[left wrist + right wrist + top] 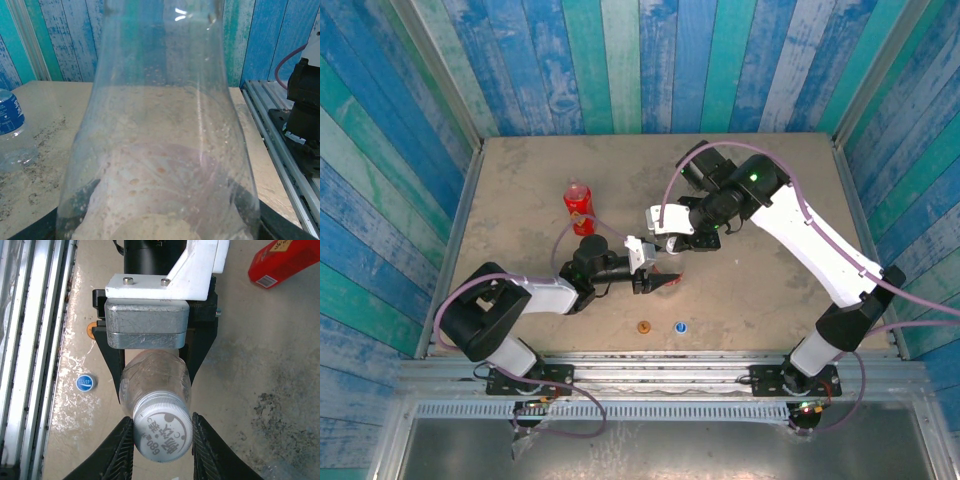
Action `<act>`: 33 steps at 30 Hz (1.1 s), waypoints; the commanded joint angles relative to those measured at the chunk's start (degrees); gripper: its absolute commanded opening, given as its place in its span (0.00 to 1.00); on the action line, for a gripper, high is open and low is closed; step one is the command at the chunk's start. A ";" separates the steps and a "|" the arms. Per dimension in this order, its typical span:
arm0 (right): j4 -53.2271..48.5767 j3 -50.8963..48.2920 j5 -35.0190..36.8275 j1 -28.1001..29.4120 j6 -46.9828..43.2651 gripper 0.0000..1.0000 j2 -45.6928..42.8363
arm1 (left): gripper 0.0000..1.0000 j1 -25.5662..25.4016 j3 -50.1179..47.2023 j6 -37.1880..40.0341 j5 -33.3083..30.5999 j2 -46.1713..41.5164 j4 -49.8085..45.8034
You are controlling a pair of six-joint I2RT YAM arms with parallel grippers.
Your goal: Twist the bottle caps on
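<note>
**One cap going on, two caps loose on the worktop**

The red bottle [578, 205] stands on the worktop [520, 180], off to the far side of the left tool [658, 280]. Its label print is too small to read. The left tool is clamped around the clear bottle [155, 377], with the neck pointing toward the right tool [161, 435]. On the near side of the left tool lie the orange cap [643, 327] and, just right of it, the blue cap [679, 326], neither fitted. The right tool's jaws pinch the white cap [162, 432], which sits on the clear bottle's neck. It reads "680" beside Chinese characters. How tight it is cannot be told, so I judge the first of three caps to be under way. A blue-labelled bottle [10, 125] waits ahead of the left tool, its writing unreadable.
</note>
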 commanded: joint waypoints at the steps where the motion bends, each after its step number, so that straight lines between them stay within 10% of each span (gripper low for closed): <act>1: -1.04 0.09 0.69 0.36 1.35 0.25 1.17 | 0.61 -0.09 -1.11 0.87 0.13 -1.11 -6.75; 19: 1.18 -2.82 15.71 8.89 42.30 0.19 0.90 | 0.61 -0.11 -0.01 -0.45 0.04 0.89 -3.59; 33: 9.96 -14.20 23.65 11.94 54.32 0.22 -6.96 | 0.60 -0.11 0.08 -2.91 1.33 2.08 -0.30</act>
